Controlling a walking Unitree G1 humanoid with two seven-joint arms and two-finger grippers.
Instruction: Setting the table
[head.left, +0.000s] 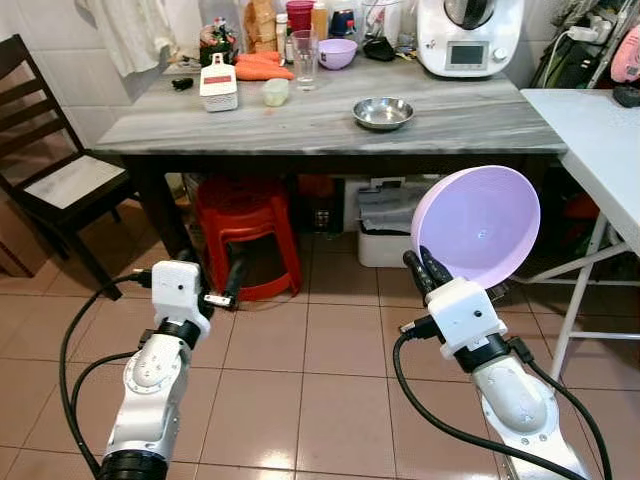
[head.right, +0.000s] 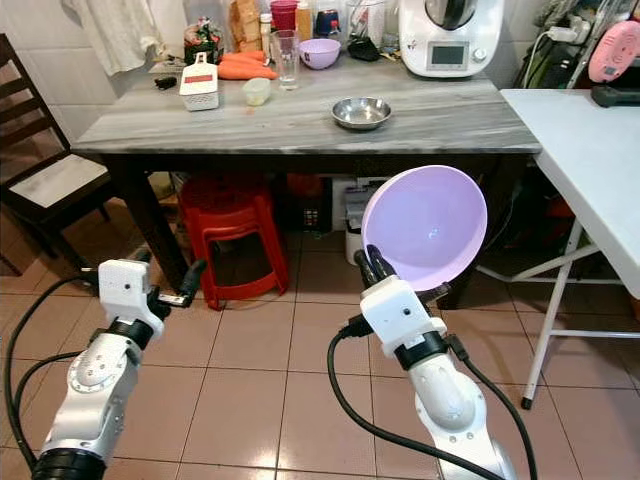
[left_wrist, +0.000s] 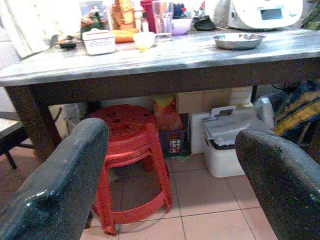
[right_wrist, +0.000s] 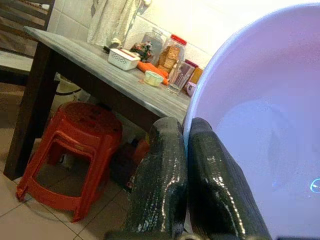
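A: At about four o'clock in the head view, the right gripper (head.left: 428, 268) has its two fingers pinched on the rim of the bowl (head.left: 478, 225). The wrist camera shows one finger (right_wrist: 157, 175) outside the wall and the other inside, with the rim between them.

B: And the bowl's place?

A: In the air, above the floor (head.left: 330, 390), short of the table (head.left: 310, 120) and at about the height of its top or above. The steel dish (head.left: 382, 112) sits on the table at about eleven o'clock from it.

B: The other arm?

A: The left gripper (head.left: 228, 285) hangs at eight o'clock with its fingers spread and nothing in them, pointing at the red stool (head.left: 248, 235).

B: What could go wrong?

A: Likely a slip. The hold is on one edge only, so the bowl's weight hangs off the pinch and it could swing or drop on the tiles. Raised too late, it could also strike the table edge.

B: How does it point?

A: It stands on edge, mouth facing back at the robot. Being round, it has no long axis; its axis runs roughly level, from the robot toward the table.
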